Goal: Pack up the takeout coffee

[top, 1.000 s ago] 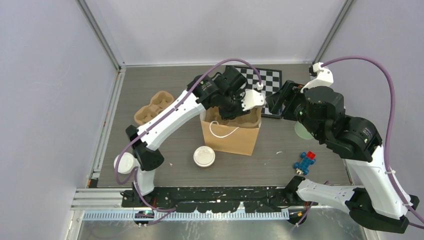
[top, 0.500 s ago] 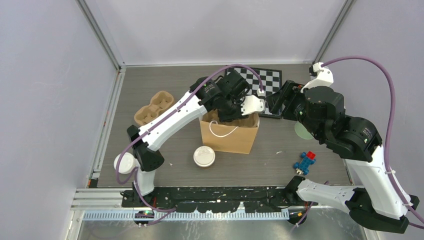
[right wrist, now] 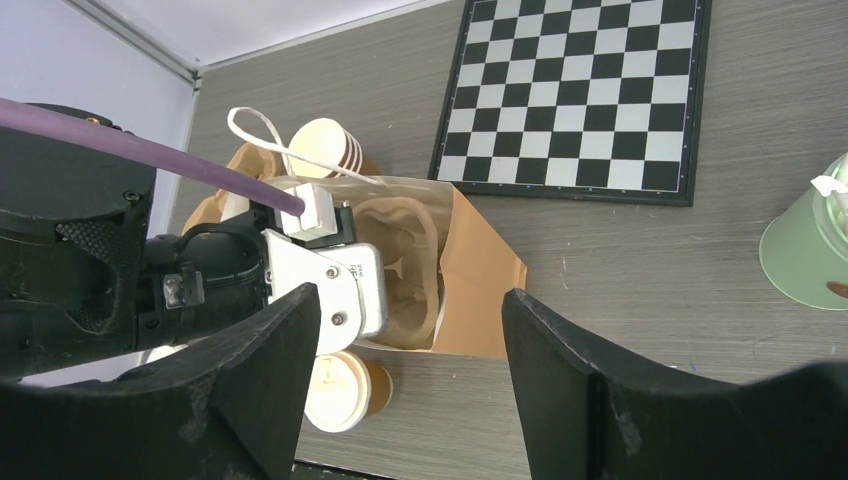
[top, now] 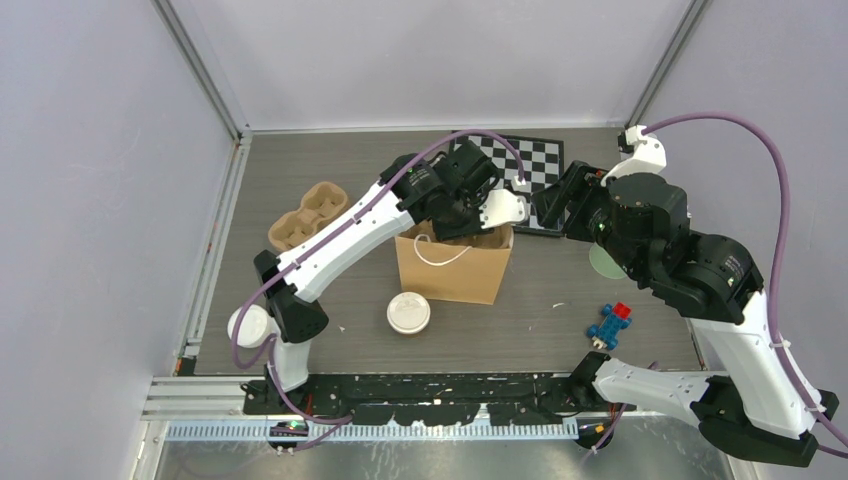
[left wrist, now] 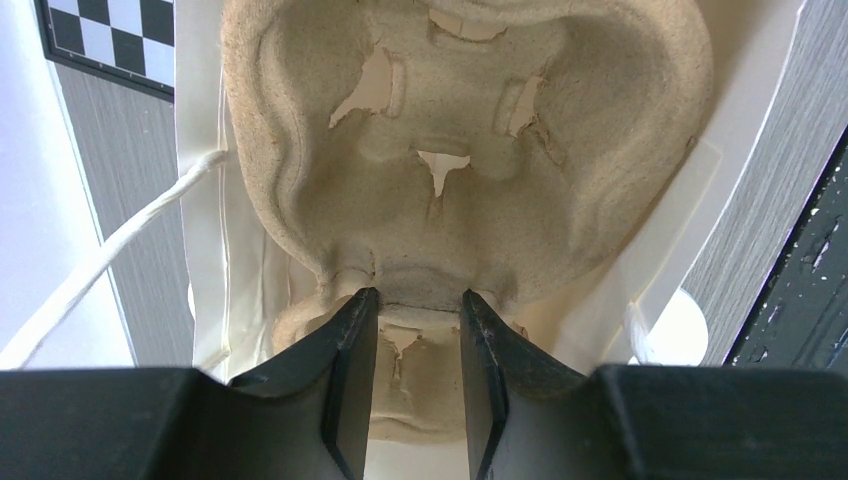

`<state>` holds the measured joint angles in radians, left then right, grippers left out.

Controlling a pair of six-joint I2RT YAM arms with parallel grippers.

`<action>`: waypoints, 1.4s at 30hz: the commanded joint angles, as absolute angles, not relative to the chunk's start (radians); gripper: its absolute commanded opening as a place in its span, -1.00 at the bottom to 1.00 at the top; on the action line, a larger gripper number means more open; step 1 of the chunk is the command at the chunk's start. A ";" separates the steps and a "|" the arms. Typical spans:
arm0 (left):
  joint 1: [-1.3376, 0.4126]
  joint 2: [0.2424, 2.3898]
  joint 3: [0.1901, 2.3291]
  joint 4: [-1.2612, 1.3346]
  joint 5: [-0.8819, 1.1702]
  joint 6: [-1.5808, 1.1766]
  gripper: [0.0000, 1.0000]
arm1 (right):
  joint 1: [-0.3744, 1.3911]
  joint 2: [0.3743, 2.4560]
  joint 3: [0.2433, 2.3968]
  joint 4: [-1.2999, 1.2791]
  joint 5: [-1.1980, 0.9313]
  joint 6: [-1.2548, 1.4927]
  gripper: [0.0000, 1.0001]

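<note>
My left hand is narrowed onto the middle ridge of a pulp cup carrier, pinching it between both fingers. The carrier sits in the open mouth of the brown paper bag. My right hand hangs just to the right of the bag, fingers spread wide, holding nothing. The takeout coffee is on the counter outside the bag, just off its near-left corner, with its white lid on.
</note>
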<state>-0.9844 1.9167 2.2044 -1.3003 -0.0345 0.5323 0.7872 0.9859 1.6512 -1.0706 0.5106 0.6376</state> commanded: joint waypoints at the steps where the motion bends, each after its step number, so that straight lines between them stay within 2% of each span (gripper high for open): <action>1: -0.989 1.897 2.196 -1.316 -0.071 0.538 -0.33 | 0.787 0.972 1.659 -1.037 0.522 0.650 0.43; 9: -0.989 1.907 2.178 -1.320 -0.076 0.530 -0.21 | 0.787 0.967 1.662 -1.042 0.526 0.653 0.42; 16: -0.989 1.893 2.204 -1.288 -0.063 0.506 0.03 | 0.787 0.965 1.664 -1.042 0.526 0.659 0.42; 21: -0.989 1.887 2.236 -1.267 -0.056 0.476 0.09 | 0.787 0.964 1.661 -1.042 0.531 0.665 0.42; 27: -0.989 1.817 2.240 -1.096 -0.126 0.337 0.15 | 0.787 0.954 1.633 -1.029 0.533 0.692 0.42; 32: -0.988 1.715 2.176 -0.939 -0.348 0.145 0.66 | 0.787 0.957 1.597 -1.009 0.518 0.727 0.41; 36: -0.981 1.665 2.167 -0.957 -0.465 0.033 0.94 | 0.787 0.992 1.586 -1.015 0.473 0.728 0.39; 38: -0.966 1.653 2.186 -1.013 -0.504 -0.040 0.99 | 0.787 1.010 1.586 -1.019 0.447 0.718 0.39; 42: -0.873 1.627 2.217 -1.195 -0.498 -0.308 0.96 | 0.787 1.052 1.594 -1.027 0.370 0.660 0.39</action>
